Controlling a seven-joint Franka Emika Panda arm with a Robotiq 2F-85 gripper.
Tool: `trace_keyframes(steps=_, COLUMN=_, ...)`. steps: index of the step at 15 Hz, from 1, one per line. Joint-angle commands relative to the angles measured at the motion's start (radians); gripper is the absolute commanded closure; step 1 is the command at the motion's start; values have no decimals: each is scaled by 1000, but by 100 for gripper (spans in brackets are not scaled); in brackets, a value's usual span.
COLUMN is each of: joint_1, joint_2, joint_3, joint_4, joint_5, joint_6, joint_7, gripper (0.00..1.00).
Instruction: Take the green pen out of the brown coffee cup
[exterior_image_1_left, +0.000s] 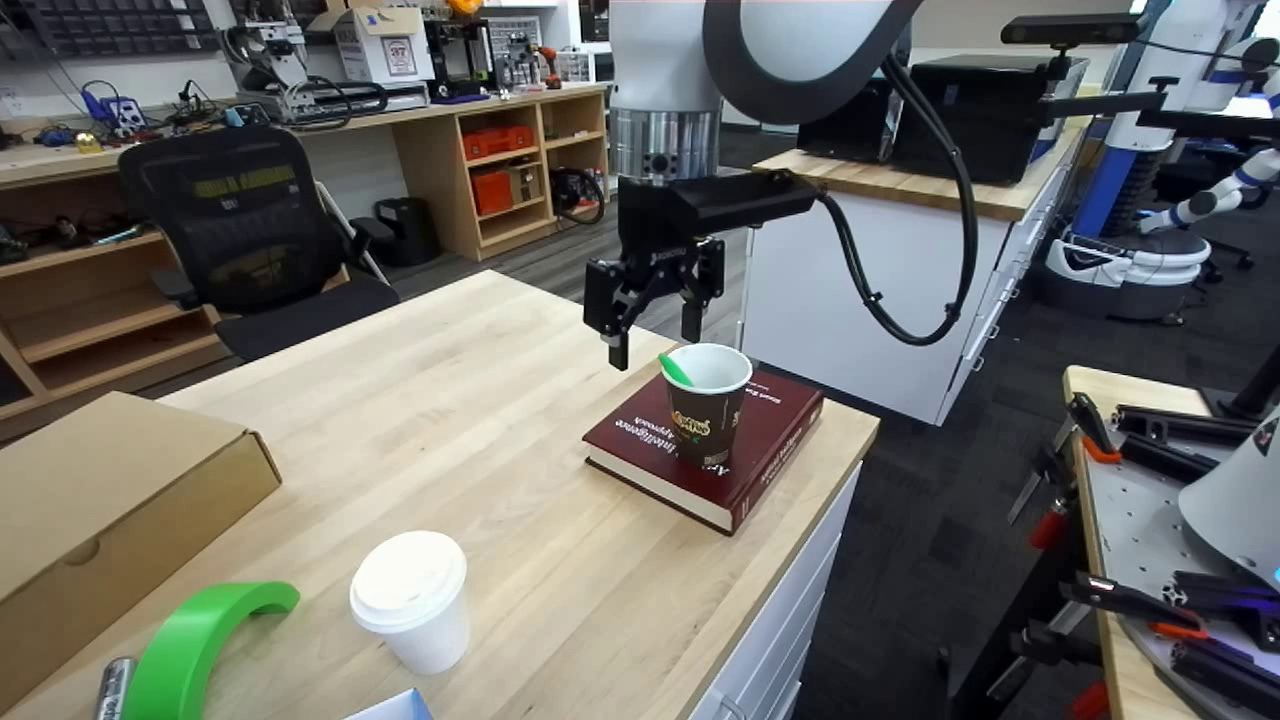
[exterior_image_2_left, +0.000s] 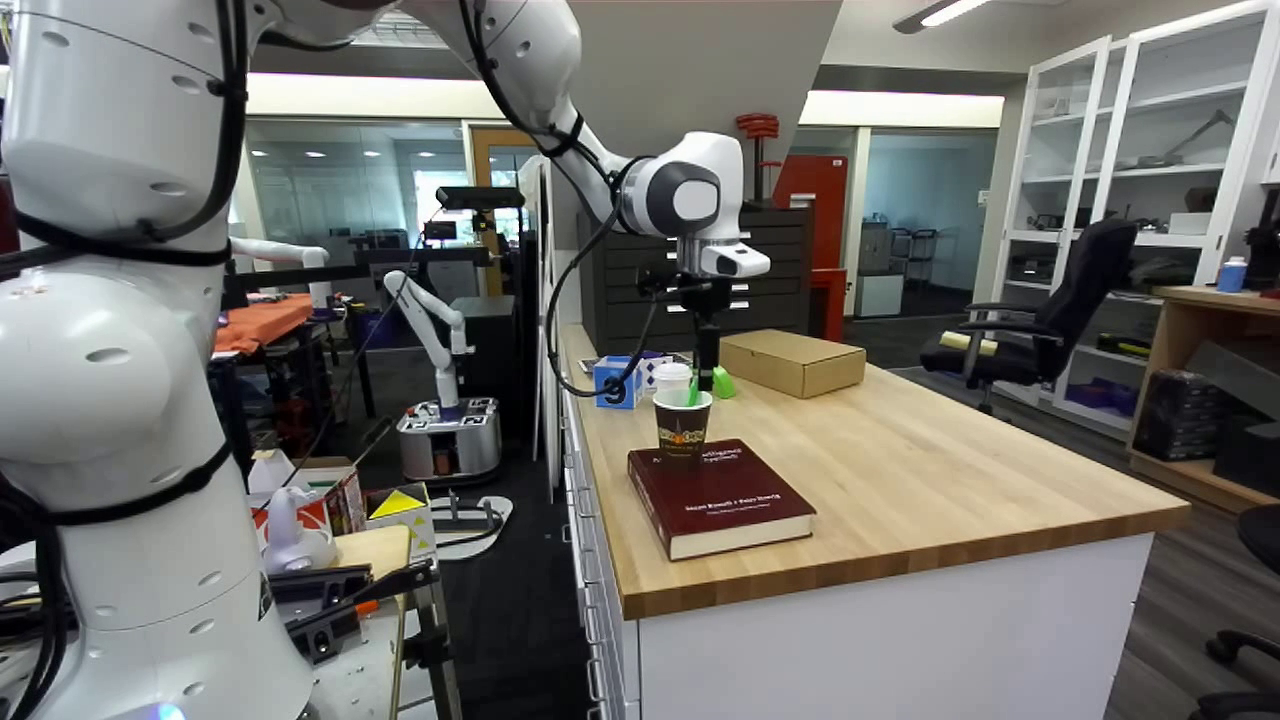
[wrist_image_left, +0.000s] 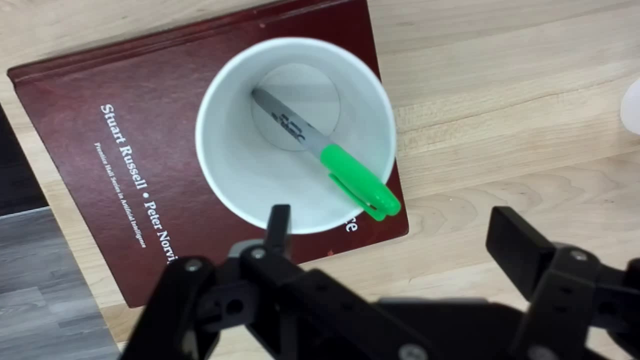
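The green pen stands tilted inside the brown coffee cup. In the wrist view its green cap (wrist_image_left: 356, 175) rests over the cup's rim and its grey barrel reaches to the bottom. The pen's cap also shows in both exterior views (exterior_image_1_left: 675, 370) (exterior_image_2_left: 693, 394). The brown coffee cup (exterior_image_1_left: 704, 425) (exterior_image_2_left: 682, 427) stands upright on a book; its white inside (wrist_image_left: 227, 145) faces the wrist view. My gripper (exterior_image_1_left: 655, 342) (exterior_image_2_left: 706, 365) (wrist_image_left: 390, 222) is open and empty, above the cup and off to the cap's side. Its fingers touch neither pen nor cup.
The dark red book (exterior_image_1_left: 635, 430) (exterior_image_2_left: 720, 510) (wrist_image_left: 90, 150) lies near the table's corner. A white lidded cup (exterior_image_1_left: 412, 600), a bright green curved object (exterior_image_1_left: 195, 640), a cardboard box (exterior_image_1_left: 120, 490) and a blue box (exterior_image_2_left: 617, 383) stand farther along the table.
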Motion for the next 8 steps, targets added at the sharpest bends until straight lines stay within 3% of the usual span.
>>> trace_keyframes(steps=1, joint_1=-4, joint_2=12, joint_3=4, joint_4=35, joint_5=41, joint_6=-58, joint_7=-36, gripper=0)
trace_keyframes(steps=8, joint_1=8, joint_2=-13, joint_3=3, joint_4=12, joint_5=52, joint_6=-106, joint_7=-4, gripper=0)
